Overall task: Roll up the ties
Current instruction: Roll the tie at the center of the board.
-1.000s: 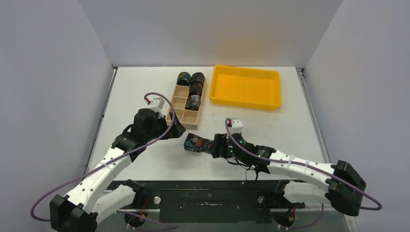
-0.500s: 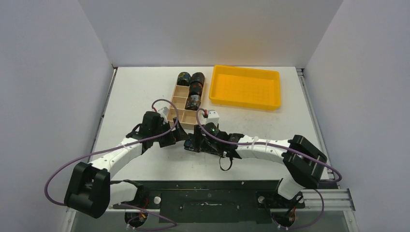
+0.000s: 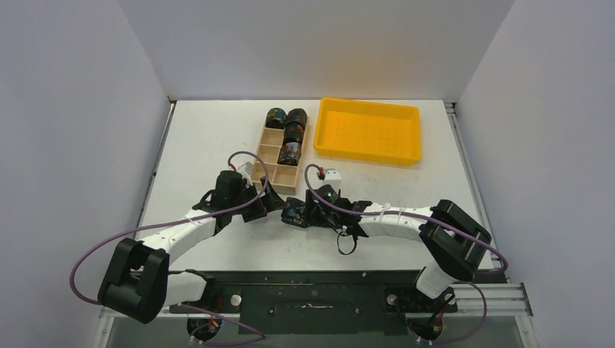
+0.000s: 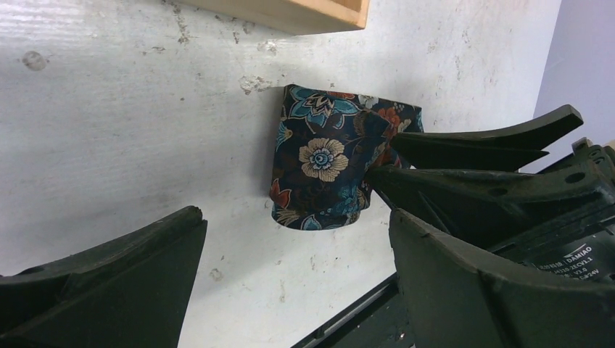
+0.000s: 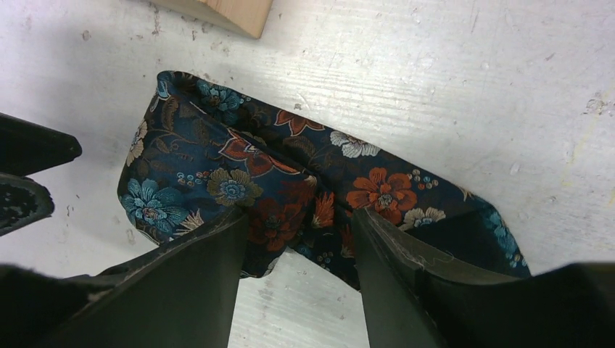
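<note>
A dark floral tie lies loosely rolled on the white table just in front of the wooden box. My right gripper comes at it from the right. In the right wrist view its jaws are closing on the bunched fabric of the tie at its near edge. My left gripper hovers low over the table to the left of the tie, its jaws wide open and empty. In the left wrist view the tie stands just beyond my fingertips. Several rolled ties sit in the box.
An empty yellow tray stands at the back right. The wooden box corner lies just beyond the tie. The table's near edge with its black rail is close behind both grippers.
Both arms have dropped and closed in on the tie, the left from the left and the right from the right. The right jaws have narrowed onto the fabric.
</note>
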